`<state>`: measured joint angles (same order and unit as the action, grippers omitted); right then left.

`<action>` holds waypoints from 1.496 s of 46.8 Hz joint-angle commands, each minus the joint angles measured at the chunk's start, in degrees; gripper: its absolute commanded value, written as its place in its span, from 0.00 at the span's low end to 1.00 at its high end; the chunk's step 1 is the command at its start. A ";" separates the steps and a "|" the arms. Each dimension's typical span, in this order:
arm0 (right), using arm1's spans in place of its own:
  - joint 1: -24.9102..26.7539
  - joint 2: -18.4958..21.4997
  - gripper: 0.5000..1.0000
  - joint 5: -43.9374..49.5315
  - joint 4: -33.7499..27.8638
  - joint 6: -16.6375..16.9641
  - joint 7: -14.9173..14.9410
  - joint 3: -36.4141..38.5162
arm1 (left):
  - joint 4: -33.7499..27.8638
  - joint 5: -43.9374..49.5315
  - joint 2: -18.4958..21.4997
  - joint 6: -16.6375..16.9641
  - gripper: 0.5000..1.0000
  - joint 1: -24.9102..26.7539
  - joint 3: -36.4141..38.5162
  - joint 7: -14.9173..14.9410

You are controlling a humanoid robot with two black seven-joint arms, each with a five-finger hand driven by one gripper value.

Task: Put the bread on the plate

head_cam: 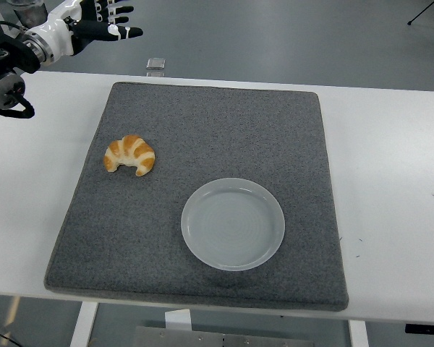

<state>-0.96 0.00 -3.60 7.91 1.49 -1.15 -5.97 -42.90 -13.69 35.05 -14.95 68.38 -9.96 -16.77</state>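
From the head view, the bread (130,155) is a small croissant, golden brown with paler cream stripes across its ridges, curved like a crescent with both tips pointing toward the table's near edge. It lies on the left part of a dark grey mat (202,123) that covers most of the white table (390,166). Nothing touches it.

The plate (233,224) is round, pale and translucent, with faint rings showing in its middle. It sits on the same mat, nearer the front edge and to the right of the croissant, well apart from it, and holds nothing.

The left hand (94,25) is up at the top left corner, above the far edge of the table and beyond the mat. Its fingers (126,31) are stretched out and spread, pointing to the right, with nothing in them. The black arm behind it runs off the left edge.

A small clear object (155,64) rests just past the table's far edge; I cannot tell what it is.
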 commanded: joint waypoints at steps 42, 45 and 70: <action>0.00 0.00 0.91 0.00 0.08 0.00 0.00 0.00 | -22.85 -51.35 15.67 -5.18 0.98 4.31 11.72 -0.99; 0.00 0.00 0.91 0.00 0.00 0.00 0.00 0.00 | -22.85 -51.35 15.23 -4.74 0.98 4.04 11.72 -0.90; 0.00 0.00 0.91 0.00 0.00 0.00 0.00 0.00 | -20.47 -52.23 11.18 -3.95 0.97 2.55 12.42 -0.20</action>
<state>-0.97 0.00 -3.60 7.92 1.49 -1.15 -5.96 -63.76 -65.53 46.60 -18.95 71.08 2.40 -16.97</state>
